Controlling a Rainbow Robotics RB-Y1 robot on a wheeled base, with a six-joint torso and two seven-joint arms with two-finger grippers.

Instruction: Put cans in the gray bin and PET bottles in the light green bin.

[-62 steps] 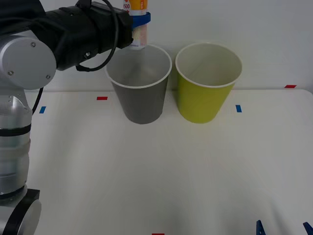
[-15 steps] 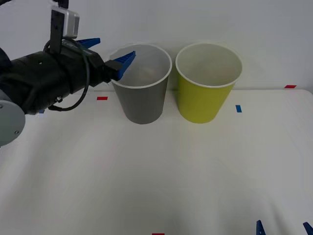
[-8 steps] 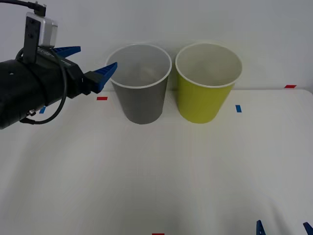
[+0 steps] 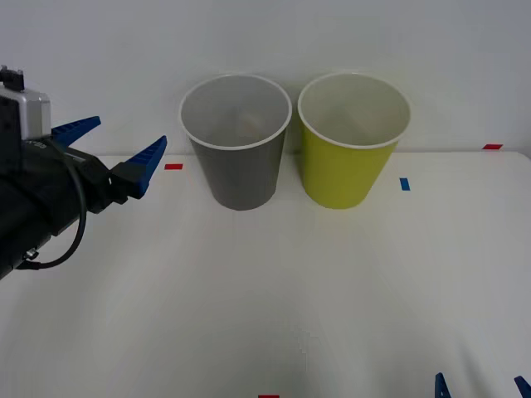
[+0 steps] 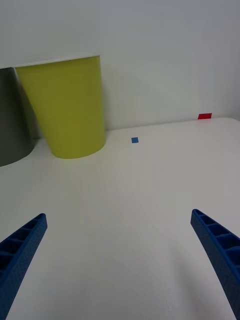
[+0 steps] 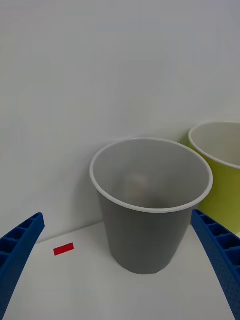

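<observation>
No readable text, labels or numbers anywhere

The left gripper (image 4: 116,151) has blue, ribbed, tapering fingers on a black wrist at the frame's left edge. A black cable loops beneath it, and a small silver-grey box sits on top

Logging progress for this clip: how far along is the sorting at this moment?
Done, it seems: a pale shape, probably the can, lies inside the gray bin. In hand: nothing; the left gripper is open and empty, left of that bin. The right gripper is open, low over the near table edge. Left: no bottle or other can lies on the table, and the light green bin looks empty.
</observation>
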